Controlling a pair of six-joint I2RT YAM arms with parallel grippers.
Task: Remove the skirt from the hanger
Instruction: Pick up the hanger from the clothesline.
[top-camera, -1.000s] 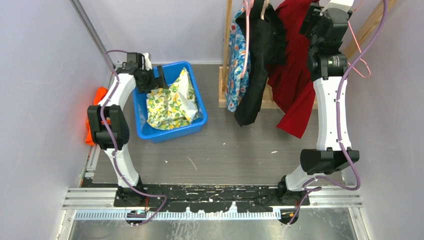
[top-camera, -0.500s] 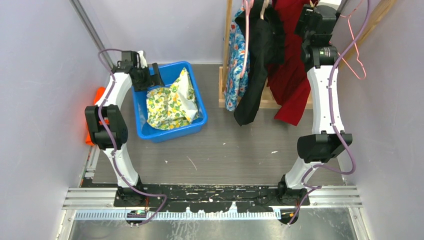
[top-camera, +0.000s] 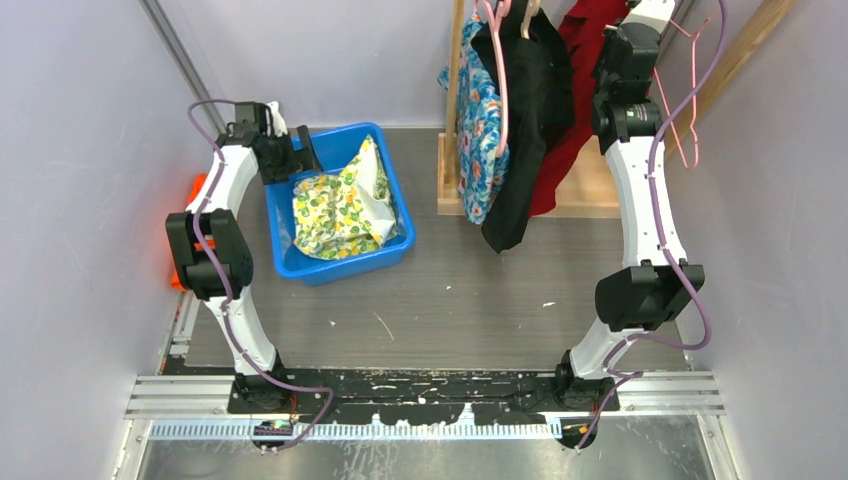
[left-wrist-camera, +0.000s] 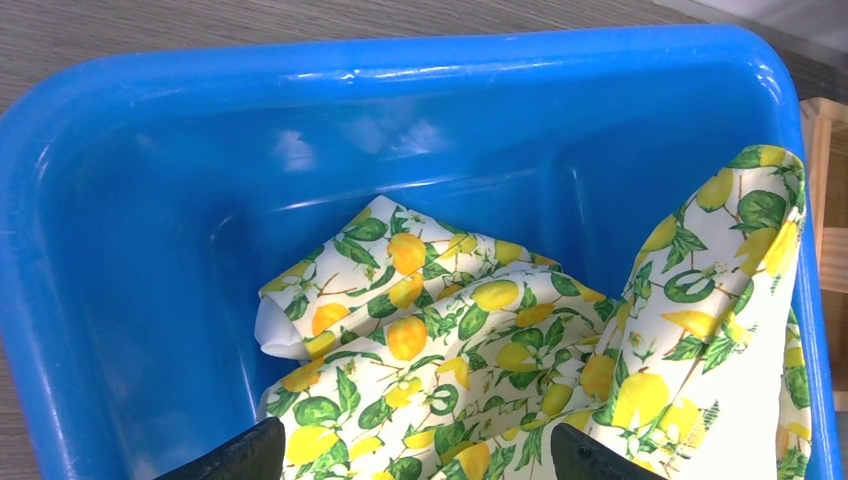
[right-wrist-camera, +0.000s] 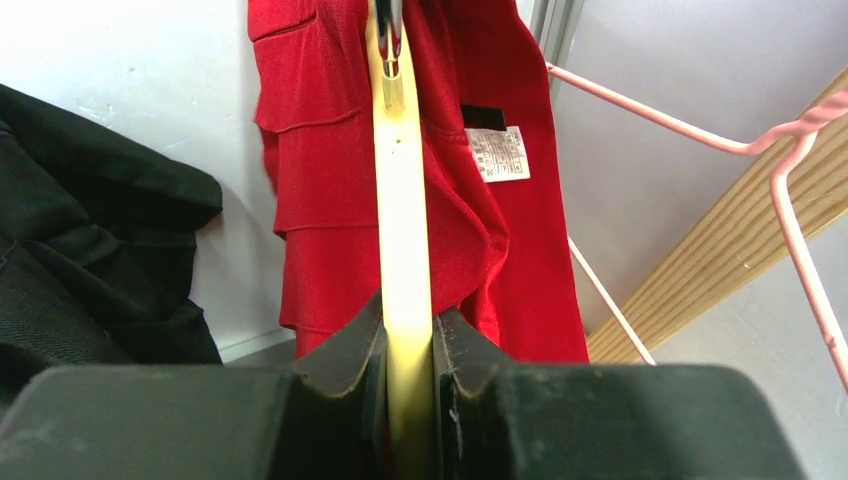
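The red skirt (right-wrist-camera: 330, 150) hangs on a pale wooden hanger (right-wrist-camera: 402, 200) at the rack; from above the skirt (top-camera: 560, 140) shows behind the black garment. My right gripper (right-wrist-camera: 408, 340) is shut on the hanger's bar, both fingers pressed against its sides, with red cloth just behind them. Raised high at the back right, the right arm (top-camera: 625, 90) hides its own jaws in the top view. My left gripper (left-wrist-camera: 415, 455) is open, its jaws wide apart over the lemon-print cloth (left-wrist-camera: 450, 350), holding nothing.
A blue bin (top-camera: 340, 268) at back left holds the lemon-print cloth (top-camera: 340, 210). A black garment (top-camera: 525, 100) and a blue floral one (top-camera: 478, 120) hang on the wooden rack (top-camera: 455, 100). An empty pink wire hanger (top-camera: 680, 110) hangs right. An orange thing (top-camera: 190, 200) lies by the left wall.
The right arm has moved down at the rack and its jaws have closed on the hanger. The red skirt has swung back and left. The left arm has drawn slightly left.
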